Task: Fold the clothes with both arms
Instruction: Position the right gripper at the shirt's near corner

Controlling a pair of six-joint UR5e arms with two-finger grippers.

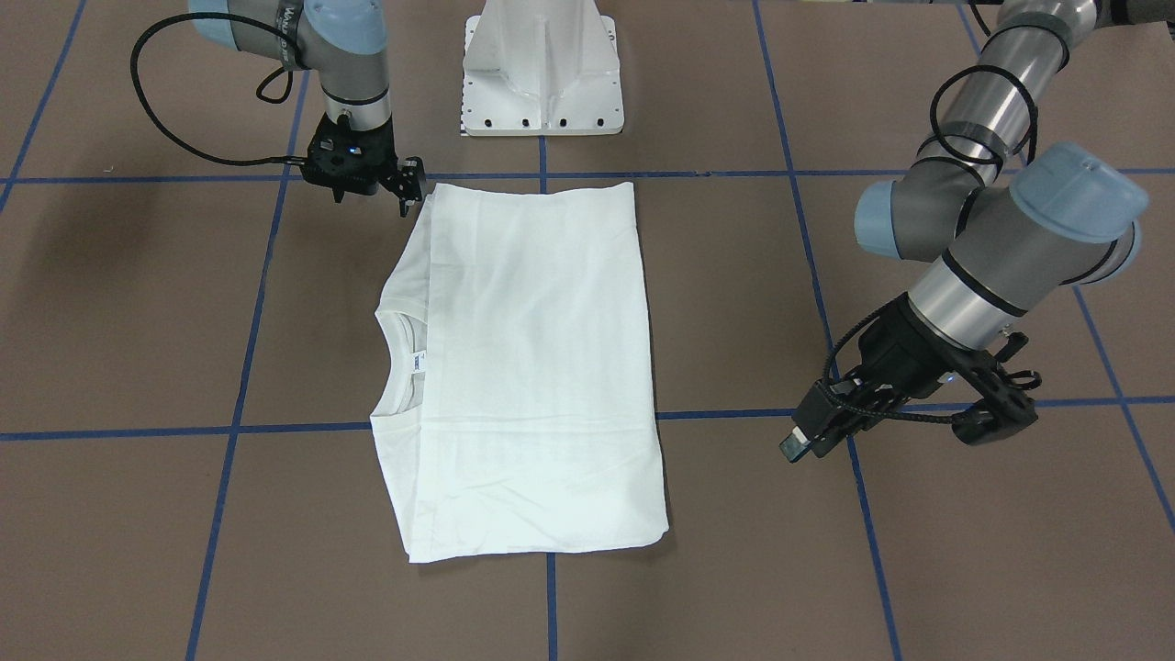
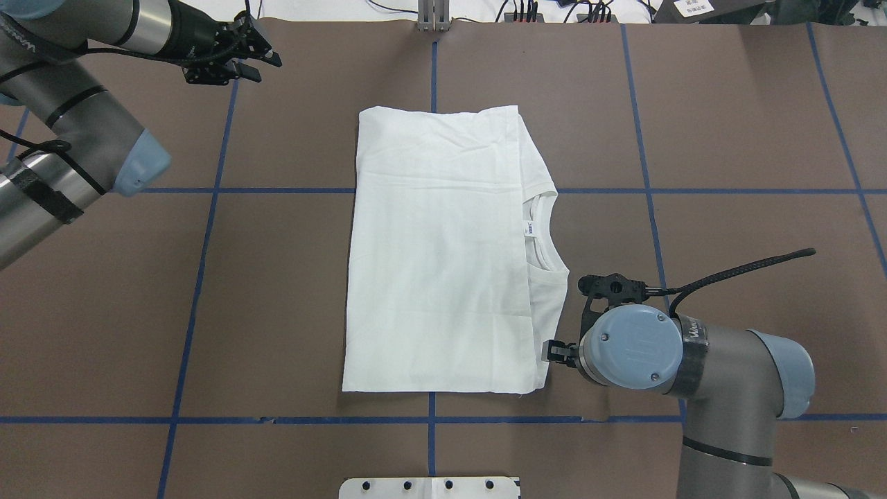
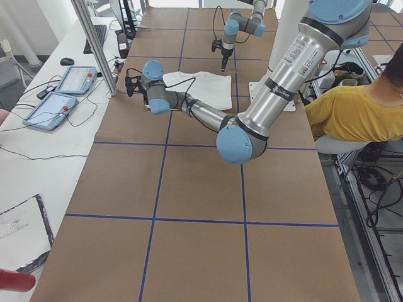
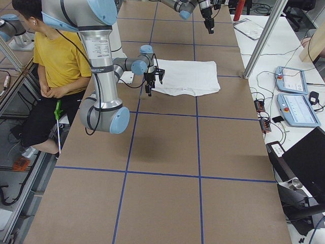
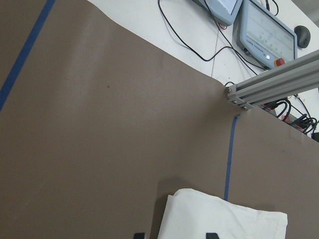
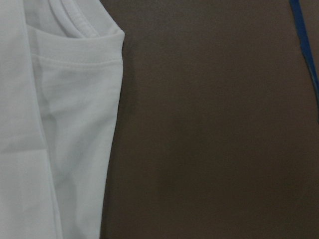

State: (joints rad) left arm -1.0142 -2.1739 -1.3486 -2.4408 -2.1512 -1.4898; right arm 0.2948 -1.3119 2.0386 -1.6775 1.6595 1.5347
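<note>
Well, right hand (image 1: 411, 188) and left hand (image 2: 260, 64) both spread; pinching one T-shirt (image 1: 532, 367) layer only could undo the fold.

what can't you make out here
- T-shirt sleeves: no view shows them; likely folded under.
- Neck label print: too small, overhead and front-facing.
- Right arm jaws: overhead, its blue wrist cap covers them; absent from its wrist view.
- Left arm jaws: wrist view's bottom edge cuts all but tips.

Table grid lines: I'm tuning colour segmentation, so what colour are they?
Grid lines are blue; clearest in overhead exterior view.
</note>
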